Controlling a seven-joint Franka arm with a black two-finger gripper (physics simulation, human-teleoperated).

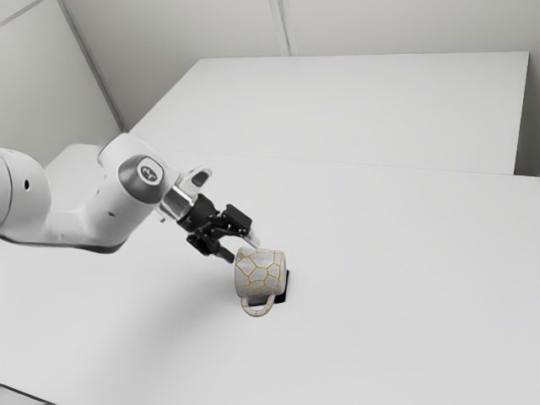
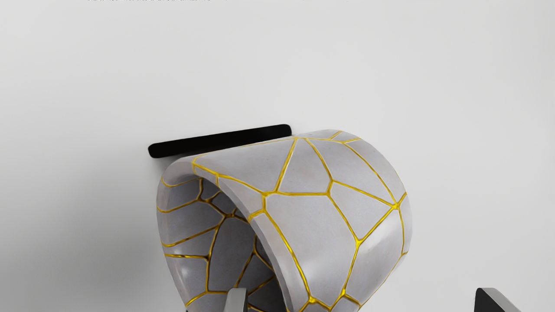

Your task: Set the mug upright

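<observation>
One mug (image 1: 261, 270), gold-veined, lying on its side on tabletop (image 1: 388, 337). Black flat object (image 1: 283, 291) partly hidden by mug; its full outline hard to make out. Mug's body cut off at wrist view's edge, deepest inside in shadow. Mug's long axis roughly level across exterior view, mouth toward exterior view's right, handle (image 1: 256, 311) pointing away from claw (image 1: 240, 248). Claw wide open, gripping nothing, near mug: one fingertip (image 2: 235, 301) overlapping mouth, other out past closed end. Contact with mug: cannot tell.

Lab-like room: white robot arm (image 1: 110, 202), broad white tabletop (image 1: 380, 337), plain pale walls (image 1: 42, 84).
</observation>
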